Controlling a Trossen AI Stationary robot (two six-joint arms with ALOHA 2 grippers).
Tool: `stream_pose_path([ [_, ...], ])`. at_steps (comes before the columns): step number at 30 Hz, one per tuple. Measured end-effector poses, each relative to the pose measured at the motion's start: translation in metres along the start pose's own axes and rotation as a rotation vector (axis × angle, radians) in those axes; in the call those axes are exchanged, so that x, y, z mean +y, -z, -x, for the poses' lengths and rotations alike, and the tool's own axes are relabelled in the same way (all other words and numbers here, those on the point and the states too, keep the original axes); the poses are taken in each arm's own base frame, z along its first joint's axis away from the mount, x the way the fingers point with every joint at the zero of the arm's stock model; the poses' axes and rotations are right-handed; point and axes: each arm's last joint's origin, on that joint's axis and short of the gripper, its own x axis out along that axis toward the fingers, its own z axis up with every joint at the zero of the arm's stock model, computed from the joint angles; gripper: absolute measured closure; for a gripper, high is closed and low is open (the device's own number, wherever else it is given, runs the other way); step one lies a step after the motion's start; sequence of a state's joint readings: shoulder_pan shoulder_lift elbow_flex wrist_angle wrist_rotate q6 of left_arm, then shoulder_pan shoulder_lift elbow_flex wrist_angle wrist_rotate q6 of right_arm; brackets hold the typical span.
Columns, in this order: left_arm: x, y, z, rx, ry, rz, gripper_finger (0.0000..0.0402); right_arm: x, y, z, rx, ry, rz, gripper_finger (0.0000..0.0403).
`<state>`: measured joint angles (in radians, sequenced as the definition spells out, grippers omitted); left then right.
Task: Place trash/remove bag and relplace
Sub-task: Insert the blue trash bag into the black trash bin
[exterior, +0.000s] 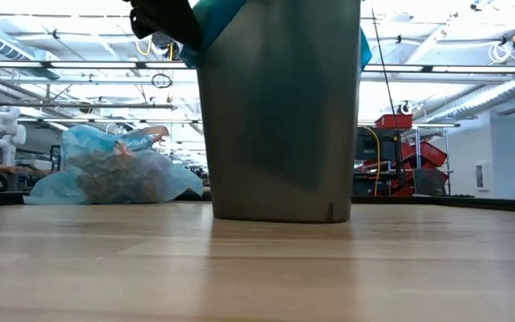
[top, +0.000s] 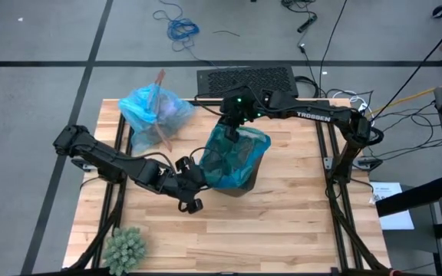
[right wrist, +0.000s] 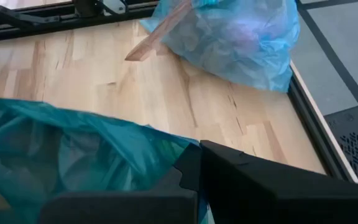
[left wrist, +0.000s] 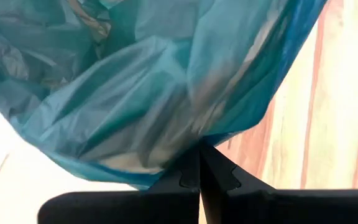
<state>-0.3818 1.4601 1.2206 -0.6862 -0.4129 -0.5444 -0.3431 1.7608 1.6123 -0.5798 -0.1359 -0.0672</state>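
A grey bin (exterior: 280,107) stands upright mid-table with a darker teal-green bag (top: 236,153) draped in and over its mouth. My left gripper (top: 200,167) is shut on this teal bag at the bin's left rim, and my right gripper (top: 232,127) is shut on it at the far rim. The light sky-blue bag (top: 153,111) lies on the table at the far left. It is filled with trash (exterior: 119,174) that shows brown through the film, and a brown strip (right wrist: 157,38) sticks out of it. My left gripper pinches the teal bag's film near its edge (left wrist: 197,138) between its two shut fingers, coming slanting down from the table's left. The film spreads away from the fingers over the bin. My right gripper pinches the teal bag's rim edge (right wrist: 178,151) between its two shut fingers, slanting down from the far right. One layer or several, I cannot tell.
A green spiky ball (top: 125,247) sits at the table's near left corner. A black perforated panel (top: 245,78) lies beyond the far edge. Bare wood (top: 282,222) stretches along the near and right sides of the bin.
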Motion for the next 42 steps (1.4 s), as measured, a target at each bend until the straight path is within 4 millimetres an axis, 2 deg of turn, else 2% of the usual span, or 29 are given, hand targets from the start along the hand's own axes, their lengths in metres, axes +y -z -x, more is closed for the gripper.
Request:
stream_pose_path([
  [4, -0.003, 0.002, 0.001, 0.001, 0.009, -0.009, 0.0402, 0.001, -0.003, 0.012, -0.021, 0.007, 0.003, 0.0378],
  [9, -0.005, 0.002, 0.003, -0.001, 0.019, -0.012, 0.0402, 0.004, -0.009, 0.035, -0.071, 0.011, 0.01, 0.0325],
  [13, -0.005, 0.001, 0.005, -0.009, 0.031, -0.007, 0.0402, 0.007, -0.013, 0.06, -0.119, 0.015, 0.022, 0.0288],
  [17, -0.005, 0.0, 0.007, -0.022, 0.047, 0.0, 0.0402, 0.011, -0.014, 0.086, -0.15, 0.019, 0.052, 0.0267],
  [23, -0.004, -0.001, 0.01, -0.031, 0.053, 0.005, 0.0402, 0.013, -0.012, 0.121, -0.187, 0.036, 0.069, 0.0262],
  [28, -0.004, -0.002, 0.011, -0.025, 0.062, 0.005, 0.0402, 0.011, 0.0, 0.136, -0.097, 0.043, 0.046, 0.0261],
  [35, -0.005, -0.006, 0.014, -0.037, 0.078, 0.011, 0.0402, 0.015, 0.027, 0.139, 0.167, -0.033, -0.021, 0.0262],
  [42, -0.005, -0.006, 0.015, -0.036, 0.077, 0.004, 0.0402, 0.011, 0.04, 0.144, 0.304, -0.082, -0.182, 0.0286],
])
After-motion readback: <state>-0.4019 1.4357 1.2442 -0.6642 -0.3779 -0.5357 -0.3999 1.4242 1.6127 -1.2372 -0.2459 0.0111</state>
